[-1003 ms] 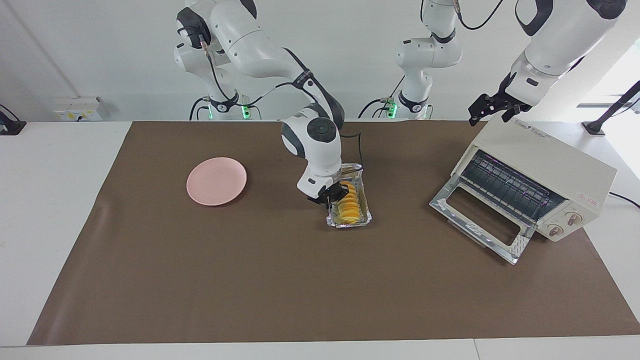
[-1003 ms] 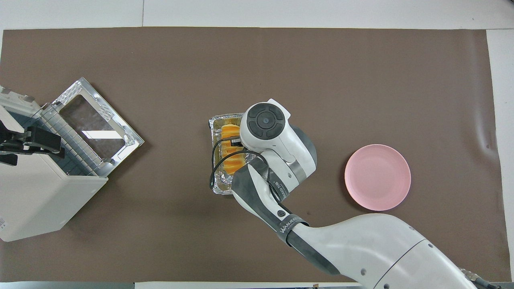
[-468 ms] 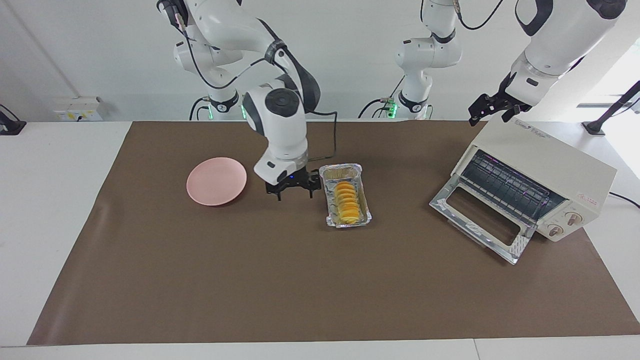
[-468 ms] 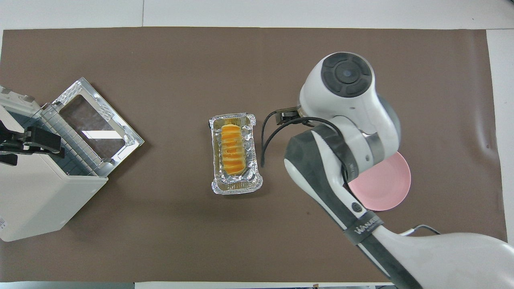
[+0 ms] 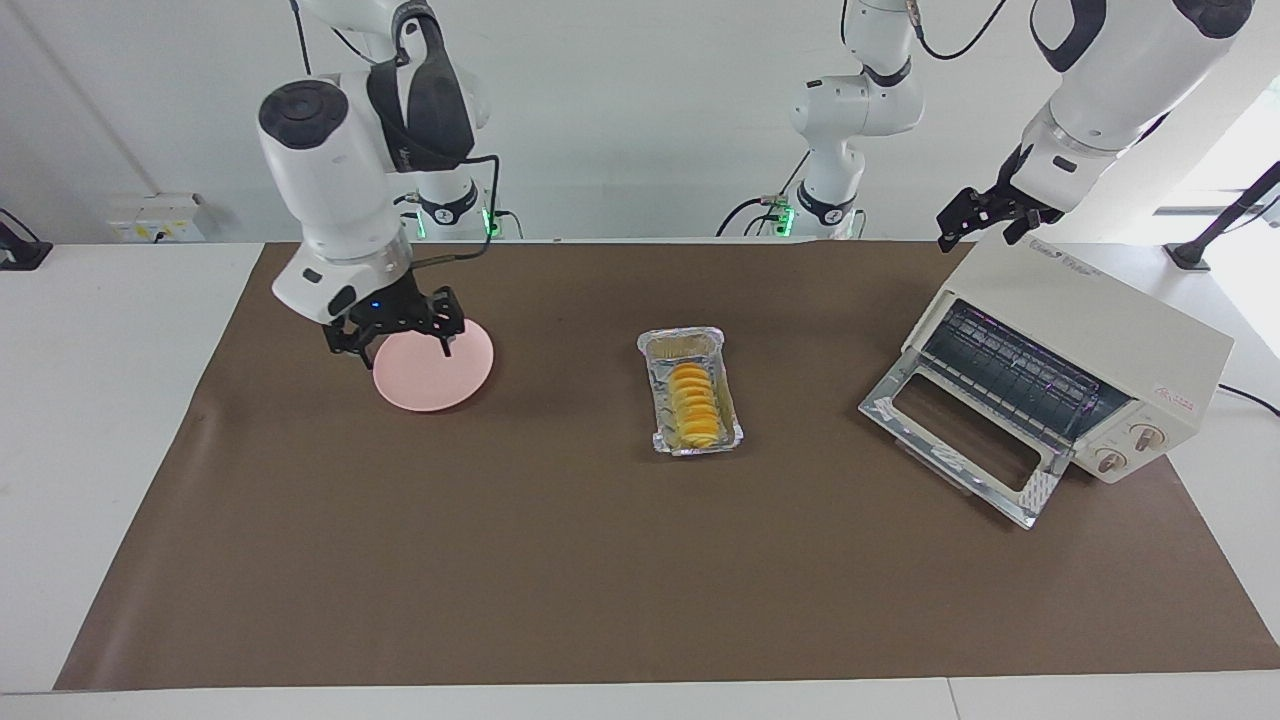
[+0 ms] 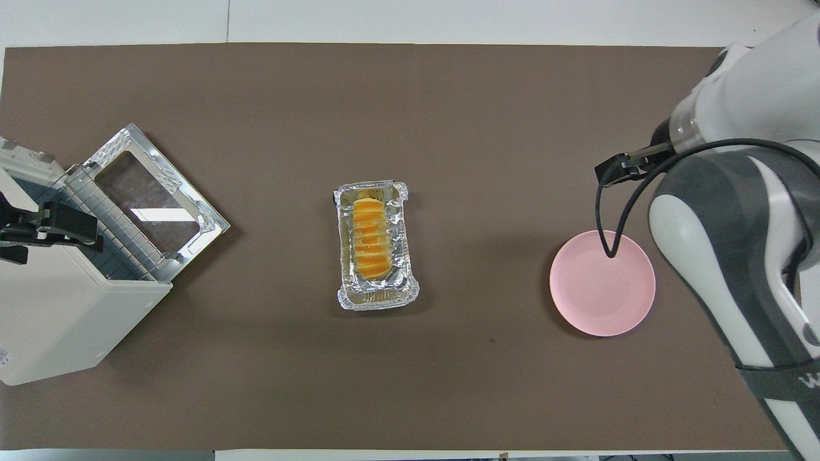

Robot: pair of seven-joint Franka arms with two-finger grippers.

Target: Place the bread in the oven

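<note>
Golden-yellow ridged bread (image 5: 694,405) lay in the crinkled silver foil tray (image 5: 727,402), between the round pink plate (image 5: 433,374) and the cream-white oven (image 5: 1070,355), whose door was down. Right gripper (image 5: 393,342) hung beside the plate, fingers spread, empty. Left gripper (image 5: 985,218) waited above the oven; its fingers were open.

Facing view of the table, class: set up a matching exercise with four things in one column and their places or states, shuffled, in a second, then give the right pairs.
1. bread
2. oven
3. pink plate
4. left gripper

A. over the oven's top
B. lies in the foil tray
C. bare, toward the right arm's end, beside the open right gripper
D. door dropped open, rack showing

Pairs: 1-B, 2-D, 3-C, 4-A
</note>
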